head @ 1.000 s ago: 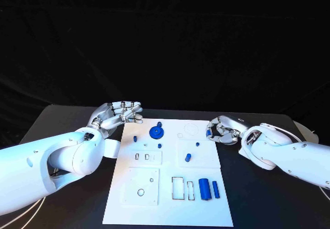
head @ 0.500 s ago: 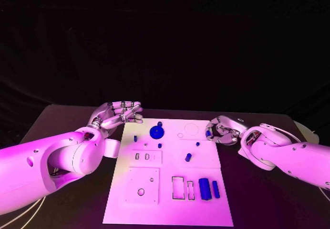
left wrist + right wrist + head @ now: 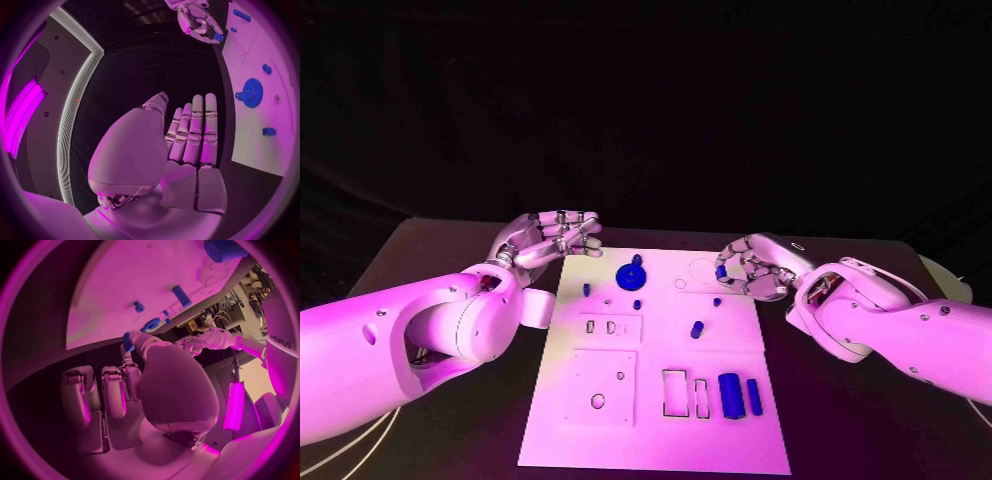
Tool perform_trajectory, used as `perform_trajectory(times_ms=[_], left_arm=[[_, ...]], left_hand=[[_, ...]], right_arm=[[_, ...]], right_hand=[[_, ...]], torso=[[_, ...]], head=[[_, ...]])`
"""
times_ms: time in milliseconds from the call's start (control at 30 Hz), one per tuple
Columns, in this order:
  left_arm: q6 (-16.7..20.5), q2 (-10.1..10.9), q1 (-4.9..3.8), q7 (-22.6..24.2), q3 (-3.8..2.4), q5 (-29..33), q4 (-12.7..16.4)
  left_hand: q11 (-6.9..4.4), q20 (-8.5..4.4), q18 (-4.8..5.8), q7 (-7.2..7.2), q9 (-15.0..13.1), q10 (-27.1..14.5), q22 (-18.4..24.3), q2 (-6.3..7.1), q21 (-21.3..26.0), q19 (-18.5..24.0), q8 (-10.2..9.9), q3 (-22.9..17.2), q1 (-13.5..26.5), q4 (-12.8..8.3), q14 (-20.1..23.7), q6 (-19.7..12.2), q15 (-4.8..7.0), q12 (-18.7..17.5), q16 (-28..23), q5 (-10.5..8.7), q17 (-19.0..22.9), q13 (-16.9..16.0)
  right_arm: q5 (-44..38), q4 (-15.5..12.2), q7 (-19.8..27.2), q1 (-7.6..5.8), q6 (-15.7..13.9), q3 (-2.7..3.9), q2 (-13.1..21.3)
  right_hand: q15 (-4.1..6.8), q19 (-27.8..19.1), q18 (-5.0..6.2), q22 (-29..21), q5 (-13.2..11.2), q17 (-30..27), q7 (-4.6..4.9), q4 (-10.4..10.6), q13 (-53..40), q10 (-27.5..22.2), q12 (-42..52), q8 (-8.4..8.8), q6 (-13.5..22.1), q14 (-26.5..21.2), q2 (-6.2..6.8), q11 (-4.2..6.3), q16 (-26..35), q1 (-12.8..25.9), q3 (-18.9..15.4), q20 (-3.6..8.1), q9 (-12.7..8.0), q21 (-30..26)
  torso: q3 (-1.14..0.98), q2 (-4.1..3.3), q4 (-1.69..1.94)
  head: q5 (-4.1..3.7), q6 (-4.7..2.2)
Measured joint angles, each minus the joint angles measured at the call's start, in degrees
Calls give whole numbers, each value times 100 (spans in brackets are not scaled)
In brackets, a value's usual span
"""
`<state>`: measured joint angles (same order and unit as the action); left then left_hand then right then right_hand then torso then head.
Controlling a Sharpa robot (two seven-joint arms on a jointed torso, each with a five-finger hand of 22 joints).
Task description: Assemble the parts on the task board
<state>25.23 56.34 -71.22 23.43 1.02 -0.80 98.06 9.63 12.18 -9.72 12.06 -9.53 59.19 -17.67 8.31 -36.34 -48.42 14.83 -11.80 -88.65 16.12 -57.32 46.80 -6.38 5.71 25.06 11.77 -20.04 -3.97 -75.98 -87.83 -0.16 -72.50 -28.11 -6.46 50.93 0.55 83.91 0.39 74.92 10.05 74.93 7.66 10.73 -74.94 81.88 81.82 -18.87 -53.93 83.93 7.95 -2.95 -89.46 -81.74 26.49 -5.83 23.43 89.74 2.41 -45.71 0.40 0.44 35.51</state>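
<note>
Here, round toothed blue gear [image 3: 630, 274].

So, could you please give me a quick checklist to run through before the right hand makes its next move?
1. Right hand holds a part: ok, a small blue piece sits pinched at its fingers.
2. Right hand is over the white task board: ok, at its far right edge.
3. Left hand is out of the way: ok, open, beside the board's far left corner, holding nothing.
4. Which slot the piece belongs in: cannot tell.
5. Blue toothed gear is seated: ok, it lies flat on the board.
6. Large blue cylinder is untouched: ok, it lies at the near right.
</note>
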Motion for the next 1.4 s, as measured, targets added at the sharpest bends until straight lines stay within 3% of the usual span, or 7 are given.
perform_trajectory(times_ms=[200, 367, 533, 833, 1400], left_arm=[[-13, -73, 0, -5, 0, -1, -98], [-23, -159, 0, -10, 1, -3, -214], [-27, -214, 1, -14, 3, -3, -303], [-29, -263, 1, -19, 3, -5, -445], [-29, -260, 0, -22, 4, -6, -493]], left_hand=[[0, -21, 0, 0, 0, 0, -12, 0, -27, 21, 0, 0, 0, 0, 0, 0, 0, -22, 0, 0, -9, 0], [0, -21, 0, 0, 0, 0, -12, 0, -27, 21, 0, 0, 0, 0, 0, 0, 0, -22, 0, 0, -8, 0], [0, -21, 0, 0, 0, 0, -12, 0, -27, 21, 0, 0, 0, 0, 0, 0, 0, -22, 0, 0, -8, 0], [0, -21, 0, 0, 0, 0, -11, 0, -27, 21, 0, 0, 0, 0, 0, 0, 0, -22, 0, 0, -7, 0], [0, -20, 0, 0, 0, 0, -10, 0, -26, 21, 0, 0, 0, 0, 0, 0, 0, -22, 0, 0, -7, 0]], right_arm=[[-45, -484, -291, -54, 14, 3, -437], [-175, -660, -540, -55, 73, -22, -890], [-373, -581, -790, -14, 170, -56, -1270], [-827, -292, -1164, 234, 320, -115, -1759], [-1210, -100, -1489, 445, 497, -143, -2082]], right_hand=[[0, 0, 0, 0, -11, 0, 0, -16, 0, 0, 0, 0, 0, 0, -13, 0, 0, 0, 16, 0, -2, 0], [20, 0, 0, -1, -22, -1, 0, -16, 1, 0, 0, 0, 0, 20, -20, 0, 0, 7, 16, 0, -5, 0], [20, 20, 0, -1, -32, -1, -1, 4, 1, -22, -47, 0, 2, 20, -47, 22, 0, 37, 36, 20, -13, 0], [20, 20, 0, -2, -5, -2, -10, 24, 1, -29, -51, 0, 10, 20, -54, 29, 0, 138, 56, 20, -13, 0], [19, 20, 0, 2, -6, -2, -20, 25, 2, -29, -51, 0, 20, 20, 13, 29, 0, 206, 55, 19, -12, 0]], torso=[[5, 16, -7], [18, 38, 3], [30, 69, 5], [49, 99, 17], [43, 86, 19]], head=[[35, 16], [70, 84], [96, 128], [159, 182], [269, 237]])
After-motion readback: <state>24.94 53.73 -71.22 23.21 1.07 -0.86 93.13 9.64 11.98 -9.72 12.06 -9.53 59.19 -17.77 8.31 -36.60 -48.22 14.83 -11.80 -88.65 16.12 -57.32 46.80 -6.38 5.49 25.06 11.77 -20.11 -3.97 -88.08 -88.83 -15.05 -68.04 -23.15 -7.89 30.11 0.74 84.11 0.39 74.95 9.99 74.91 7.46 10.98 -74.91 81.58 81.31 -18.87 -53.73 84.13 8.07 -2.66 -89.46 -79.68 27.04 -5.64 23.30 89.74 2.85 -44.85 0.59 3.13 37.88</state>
